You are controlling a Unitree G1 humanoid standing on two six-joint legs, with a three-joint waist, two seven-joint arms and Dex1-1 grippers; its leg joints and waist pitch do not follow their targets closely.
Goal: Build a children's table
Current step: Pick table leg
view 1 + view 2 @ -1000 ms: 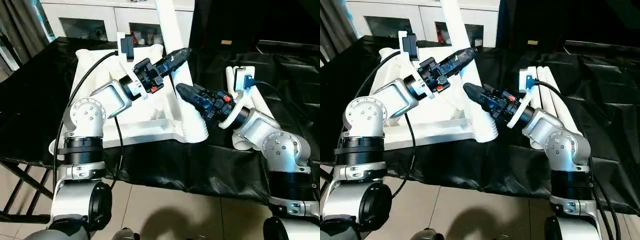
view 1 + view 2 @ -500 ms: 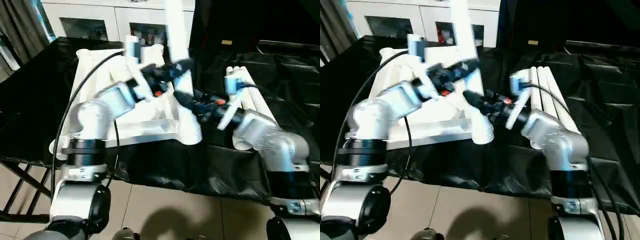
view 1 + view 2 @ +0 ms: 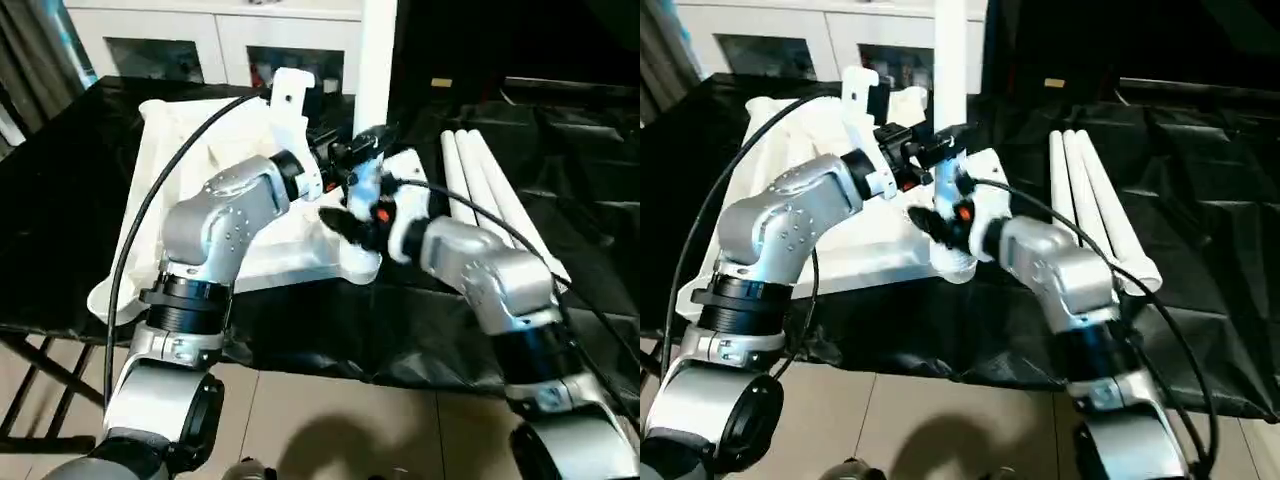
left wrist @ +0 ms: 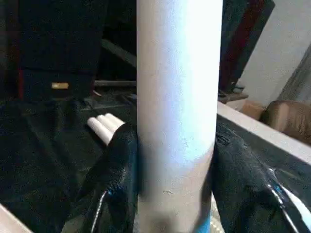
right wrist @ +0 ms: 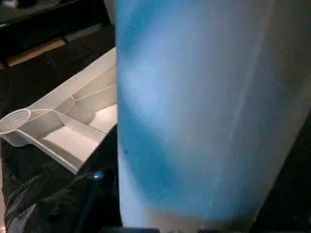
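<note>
Clearly the table top (image 3: pixel 200 160) lies upside down on the black-sheeted work table (image 3: pixel 60 200), ribbed underside up, so that its corner sockets open upward to take legs. One leg (image 3: pixel 378 60) stands upright in the near corner socket (image 3: pixel 362 262) on the robot's right side of the top, rising out past the upper edge of the head views. Both arms have closed in on it just above the socket, which reads as steadying and pressing the tube home rather than carrying it. The left gripper (image 4: pixel 170 170) has a black finger on each side of the tube in its wrist view, pinching it; that hold likely keeps the leg vertical. The right gripper (image 3: pixel 352 222) sits lower, against the foot of the leg by the socket; its wrist view shows the tube very close, and I cannot tell whether its jaws are clamped on it or merely spread around it. Three spare legs (image 3: pixel 490 195) lie side by side on the sheet to the right, near the right arm, presumably parked within reach for the remaining sockets. Behind the work table stands a white cabinet (image 3: pixel 200 45).
</note>
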